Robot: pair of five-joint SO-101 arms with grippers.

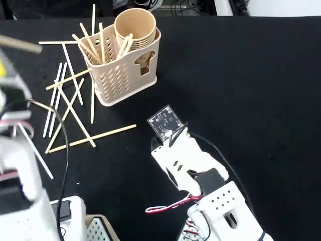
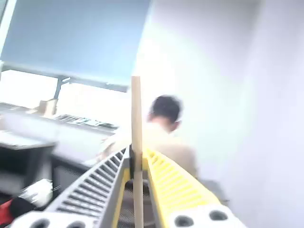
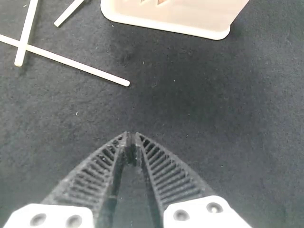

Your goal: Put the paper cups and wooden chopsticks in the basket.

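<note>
Black tabletop [image 3: 213,95] under right gripper [image 3: 131,137], clenched empty, loose chopstick [image 3: 66,61] and basket [image 3: 190,19] beyond its tips; left gripper [image 2: 136,154] clamps a raised chopstick [image 2: 137,114] sticking past its fingertips.

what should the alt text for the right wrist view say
The right pincer, shut and empty, sits over a black table. Ahead lie loose wooden chopsticks, and beyond them the foot of the beige basket.

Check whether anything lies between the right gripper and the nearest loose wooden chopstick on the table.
Nothing visible does: only bare black cloth separates the right gripper from the thin pale wooden chopstick.
</note>
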